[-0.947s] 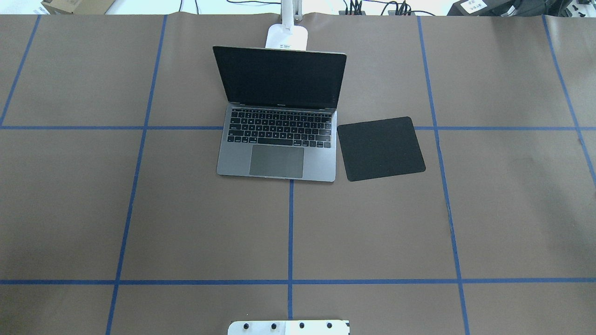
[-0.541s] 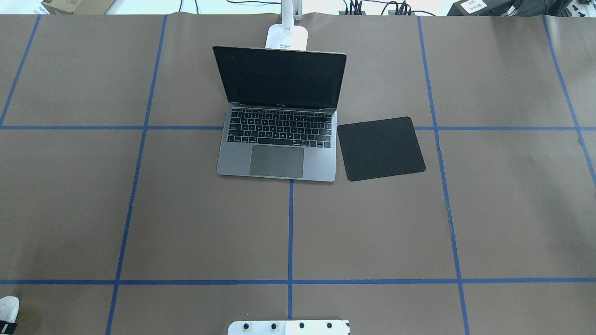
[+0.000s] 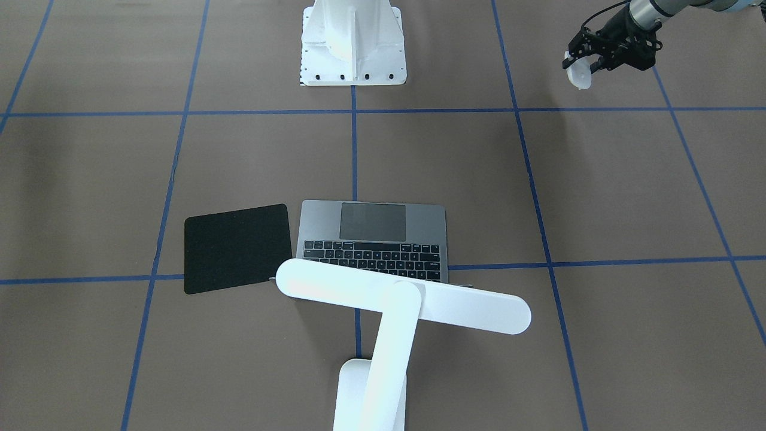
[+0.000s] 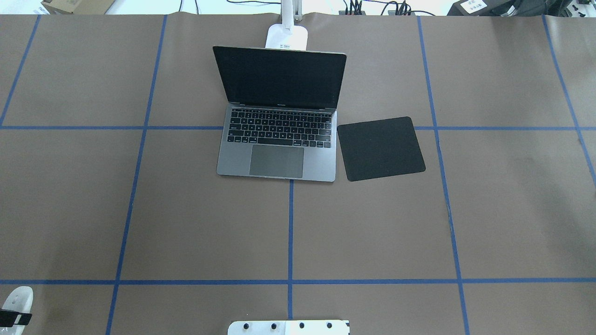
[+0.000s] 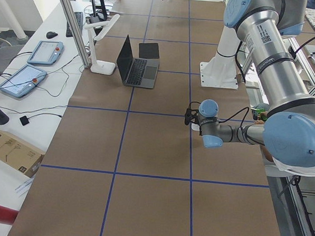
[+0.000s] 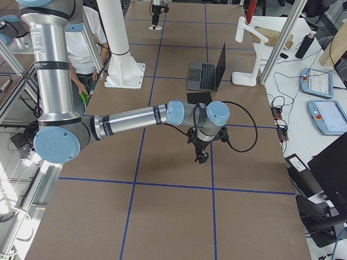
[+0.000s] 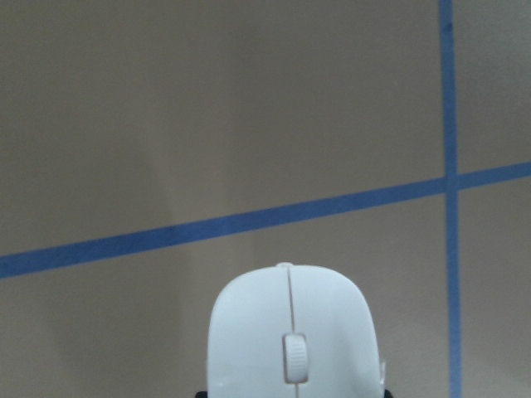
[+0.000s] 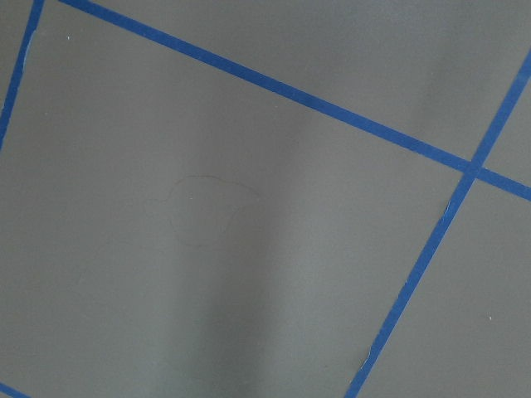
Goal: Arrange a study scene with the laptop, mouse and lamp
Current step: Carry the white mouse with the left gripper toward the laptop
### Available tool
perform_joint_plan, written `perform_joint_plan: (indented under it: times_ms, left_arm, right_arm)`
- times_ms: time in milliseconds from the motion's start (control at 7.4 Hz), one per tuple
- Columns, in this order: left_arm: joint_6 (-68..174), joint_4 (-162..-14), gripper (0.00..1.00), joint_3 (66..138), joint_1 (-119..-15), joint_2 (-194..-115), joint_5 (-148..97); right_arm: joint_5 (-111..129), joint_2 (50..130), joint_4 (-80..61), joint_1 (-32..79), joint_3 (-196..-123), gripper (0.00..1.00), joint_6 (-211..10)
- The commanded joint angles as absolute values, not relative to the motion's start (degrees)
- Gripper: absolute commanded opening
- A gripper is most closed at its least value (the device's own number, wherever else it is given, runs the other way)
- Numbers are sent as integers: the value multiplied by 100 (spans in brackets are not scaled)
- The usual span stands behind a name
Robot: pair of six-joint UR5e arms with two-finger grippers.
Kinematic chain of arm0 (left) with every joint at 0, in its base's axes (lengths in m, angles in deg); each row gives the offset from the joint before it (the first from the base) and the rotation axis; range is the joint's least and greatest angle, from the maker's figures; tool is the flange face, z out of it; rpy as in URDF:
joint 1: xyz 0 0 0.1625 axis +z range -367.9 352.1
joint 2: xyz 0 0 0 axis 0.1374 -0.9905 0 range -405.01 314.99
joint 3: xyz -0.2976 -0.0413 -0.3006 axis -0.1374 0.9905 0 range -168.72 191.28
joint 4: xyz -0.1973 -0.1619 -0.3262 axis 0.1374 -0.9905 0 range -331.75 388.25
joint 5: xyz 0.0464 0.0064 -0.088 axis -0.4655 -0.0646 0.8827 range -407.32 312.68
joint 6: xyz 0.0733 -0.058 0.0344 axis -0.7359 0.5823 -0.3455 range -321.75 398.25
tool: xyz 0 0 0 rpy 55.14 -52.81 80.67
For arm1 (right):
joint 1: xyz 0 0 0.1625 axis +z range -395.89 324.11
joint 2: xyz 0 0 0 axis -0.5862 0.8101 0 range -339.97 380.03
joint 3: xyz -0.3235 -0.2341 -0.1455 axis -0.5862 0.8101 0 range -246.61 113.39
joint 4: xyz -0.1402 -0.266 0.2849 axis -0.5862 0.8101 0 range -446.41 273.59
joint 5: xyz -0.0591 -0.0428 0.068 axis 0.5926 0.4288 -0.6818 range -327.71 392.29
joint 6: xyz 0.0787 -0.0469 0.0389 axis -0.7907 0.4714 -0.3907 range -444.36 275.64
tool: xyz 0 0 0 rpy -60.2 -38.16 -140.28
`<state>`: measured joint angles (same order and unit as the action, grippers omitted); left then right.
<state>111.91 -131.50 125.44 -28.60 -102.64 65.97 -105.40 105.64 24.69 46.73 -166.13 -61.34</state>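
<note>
The open space-grey laptop (image 4: 279, 139) sits at the far middle of the table, screen up. The white lamp (image 3: 401, 299) stands right behind it, its light bar over the laptop's lid; only its base (image 4: 287, 37) shows in the overhead view. My left gripper (image 3: 589, 60) is shut on the white mouse (image 3: 579, 76) and holds it above the near-left part of the table. The mouse also shows in the left wrist view (image 7: 290, 332) and at the overhead view's bottom left corner (image 4: 21, 298). My right gripper (image 6: 201, 156) shows only in the exterior right view and at the top edge of the left view, above the table; I cannot tell its state.
A thin black square pad (image 4: 381, 149) lies flat just right of the laptop, nothing on it. The white bolted pedestal (image 4: 288, 327) stands at the near middle edge. Blue tape lines grid the brown table cover (image 4: 372, 223).
The mouse in my left gripper has come into the overhead view at the bottom left corner and moved a little further in. The laptop, lamp and pad have not moved.
</note>
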Motion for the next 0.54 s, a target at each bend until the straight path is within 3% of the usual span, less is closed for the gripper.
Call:
perform_joint_plan:
  times_ms: [0, 406]
  left_arm:
    - [11191, -11474, 69, 13096, -3074, -11176, 6614]
    - [11138, -9636, 69, 13222, -3434, -12861, 6606]
  right_arm:
    - [-10552, 10537, 2460, 4673, -16557, 99, -6134]
    - [-10553, 10458, 2451, 4673, -16382, 99, -6134]
